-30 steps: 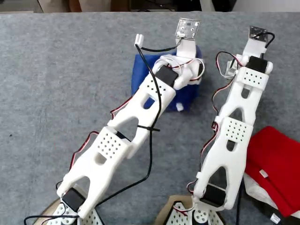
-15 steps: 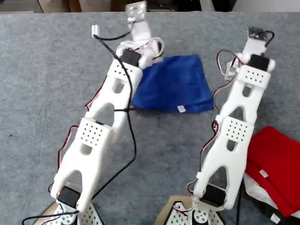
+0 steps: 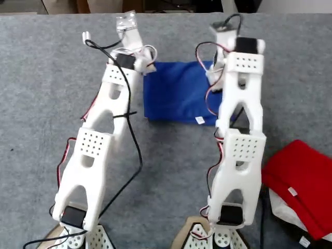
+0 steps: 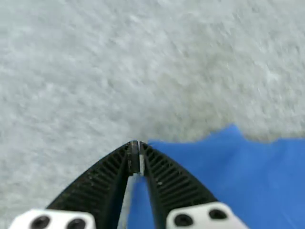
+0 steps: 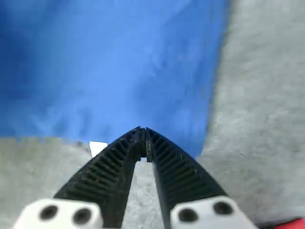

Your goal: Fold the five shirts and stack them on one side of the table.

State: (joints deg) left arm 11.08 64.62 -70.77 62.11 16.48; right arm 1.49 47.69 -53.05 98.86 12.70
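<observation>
A blue shirt [image 3: 176, 96] lies folded flat at the far middle of the grey table [image 3: 46, 104], with a small white tag [image 3: 199, 120] at its near edge. My left gripper [image 3: 145, 63] is at the shirt's far left corner. In the left wrist view its fingers [image 4: 135, 155] are shut, tips right at the blue shirt's [image 4: 238, 176] edge. My right gripper [image 3: 213, 73] is over the shirt's right part. It shows shut [image 5: 143, 140] in the right wrist view, above the blue cloth [image 5: 114, 62] near the tag [image 5: 97, 148].
A folded red shirt [image 3: 301, 181] lies at the near right edge on top of a white garment [image 3: 285, 213]. Both white arms stretch from the near edge across the table's middle. Grey table surface spreads to the left.
My left arm swung from over the blue shirt to its far left corner, uncovering the shirt. My right arm moved left from beside the shirt to over its right part.
</observation>
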